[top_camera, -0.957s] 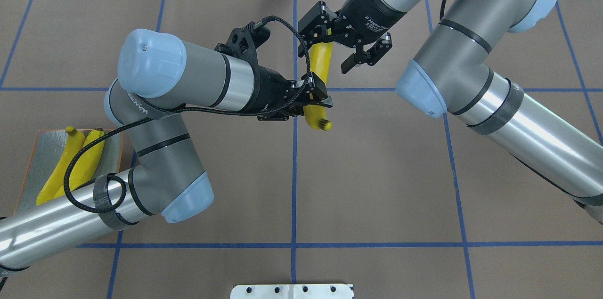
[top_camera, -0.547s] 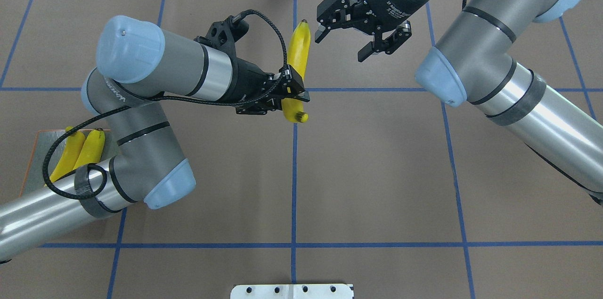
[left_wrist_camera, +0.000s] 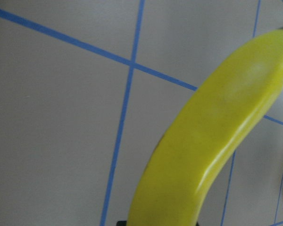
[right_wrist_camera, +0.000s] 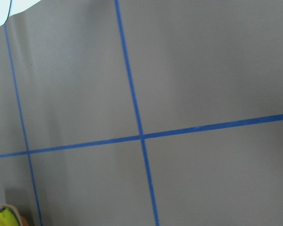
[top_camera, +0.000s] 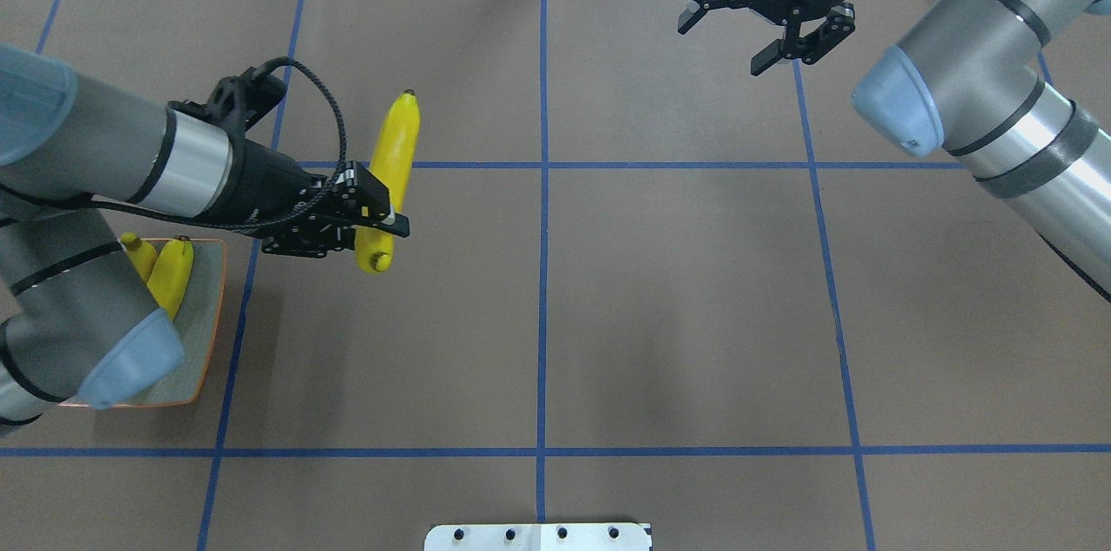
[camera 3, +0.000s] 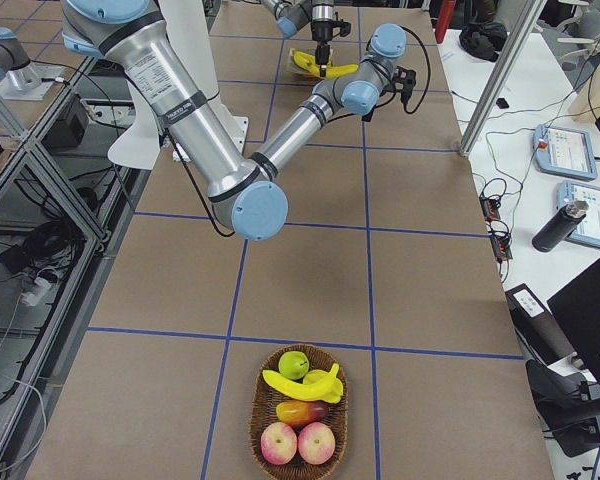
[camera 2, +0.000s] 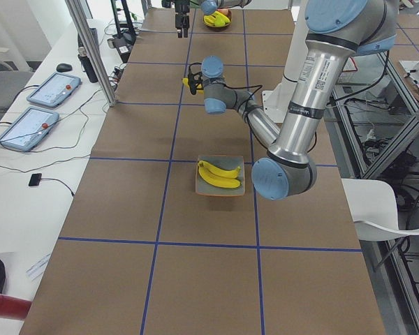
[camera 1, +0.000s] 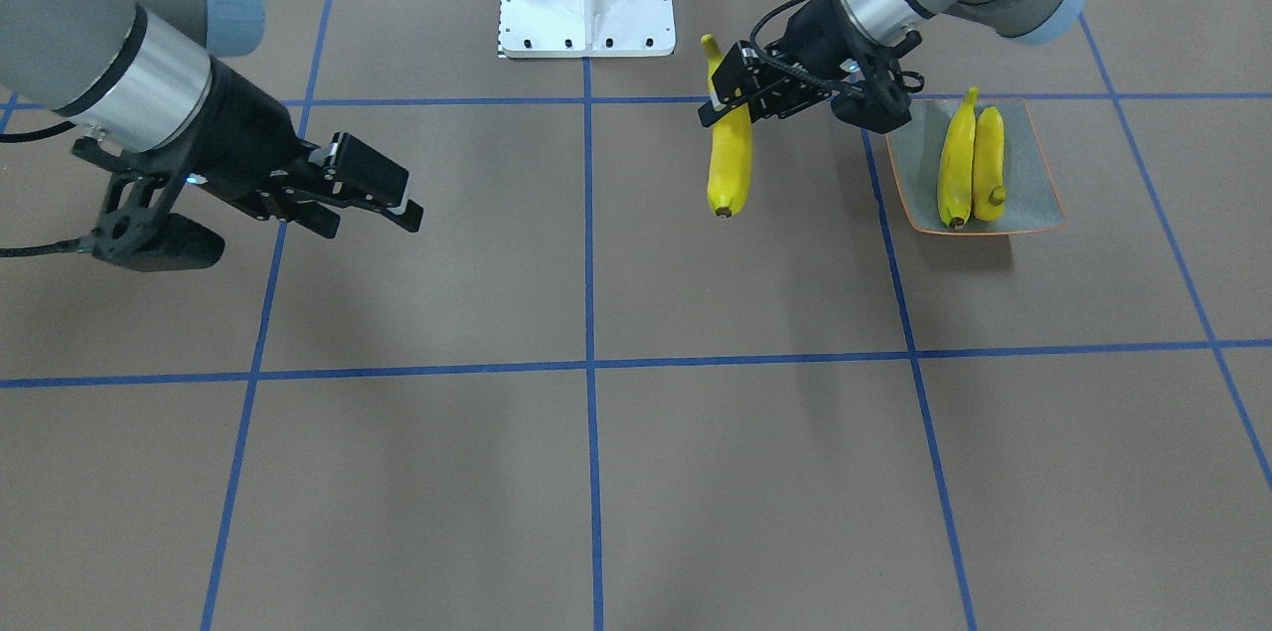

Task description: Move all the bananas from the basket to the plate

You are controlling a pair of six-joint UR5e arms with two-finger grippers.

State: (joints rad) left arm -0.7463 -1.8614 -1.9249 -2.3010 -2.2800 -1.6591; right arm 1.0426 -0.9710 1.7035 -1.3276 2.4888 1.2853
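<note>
Left gripper (top_camera: pixel 379 217): you see its fingers pinched across one banana (top_camera: pixel 395 139), away from the end with the dark tip.
Held banana: it hangs above the table (top_camera: pixel 694 317), near the plate (camera 1: pixel 919 144) on the side toward the table's middle, clear of the orange rim. In the left wrist view its yellow skin fills much of the frame.
Plate: two bananas (camera 1: pixel 957 164) (camera 1: pixel 989 164) lie on it side by side, touching along their lengths.
Right gripper (top_camera: pixel 725 43): its fingers are spread and grip nothing. It hovers well apart from the plate, across the table's middle line.
Basket (camera 3: pixel 255 415): it sits at the end of the table far from the plate. You can find one banana (camera 3: pixel 300 385) in it among other fruit.
Writing: white lettering on the right wrist begins "2F Adaptive"; you cannot read the rest. A printed sticker (camera 2: pixel 314 73) runs along the left arm's upper arm, too small to read.
Table cover: brown sheet with a grid of blue tape lines.
</note>
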